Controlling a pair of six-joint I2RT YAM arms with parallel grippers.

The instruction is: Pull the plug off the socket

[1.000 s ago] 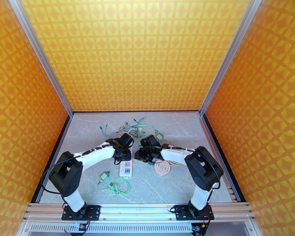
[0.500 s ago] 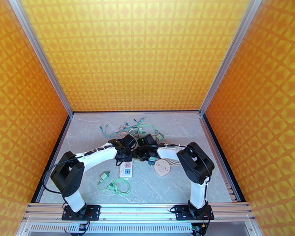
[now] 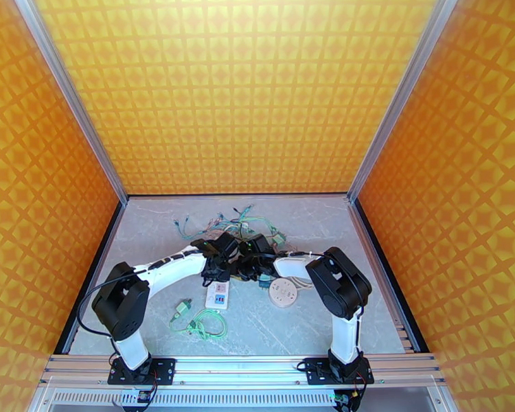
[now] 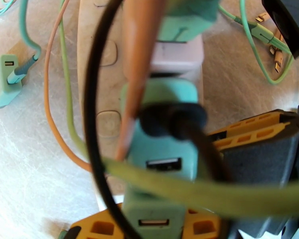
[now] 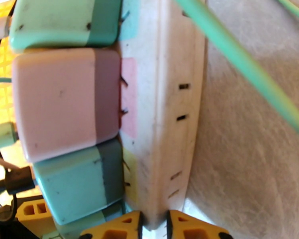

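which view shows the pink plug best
right wrist: the pink plug is side-on and sharp, prongs in the power strip. left wrist shows part of it behind blurred cables; top external, too small to tell.

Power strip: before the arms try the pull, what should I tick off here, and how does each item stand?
1. Right claw clamps the power strip by its edge: ok.
2. Left claw grips the end teal charger between its fingers: ok.
3. Pink charger is outside both grasps and sits flush on the strip: ok.
4. Pull path is free: not ok. A green cable and a black cable drape across the chargers.
5. How deep the end teal charger sits in its socket: cannot tell.
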